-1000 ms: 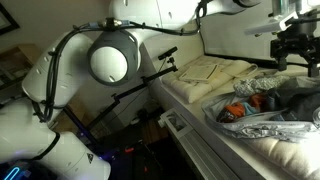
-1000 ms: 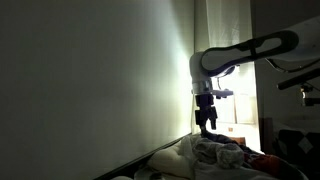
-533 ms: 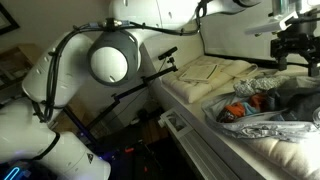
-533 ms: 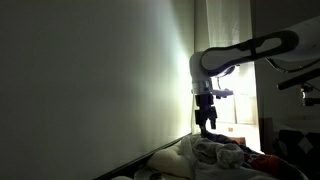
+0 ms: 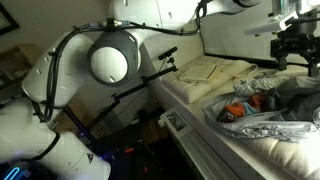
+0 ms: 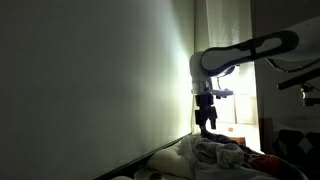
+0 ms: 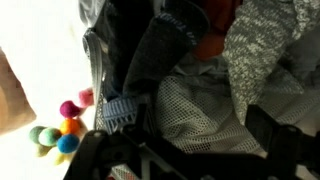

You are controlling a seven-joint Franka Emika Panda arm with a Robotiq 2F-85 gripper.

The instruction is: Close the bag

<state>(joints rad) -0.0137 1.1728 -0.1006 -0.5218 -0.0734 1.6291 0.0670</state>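
my pincer [image 5: 296, 62] hangs above the bag [image 5: 262, 124] without touching it. in the wrist view its fingers [image 7: 283, 140] stand spread wide. the bag lies on the mattress [image 5: 195, 105], mouth gaping, near a folded cloth [image 5: 210, 70], with orange and dark things showing inside.

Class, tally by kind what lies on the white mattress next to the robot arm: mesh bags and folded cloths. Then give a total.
Mesh bag: 1
Folded cream cloth: 1
Total: 2
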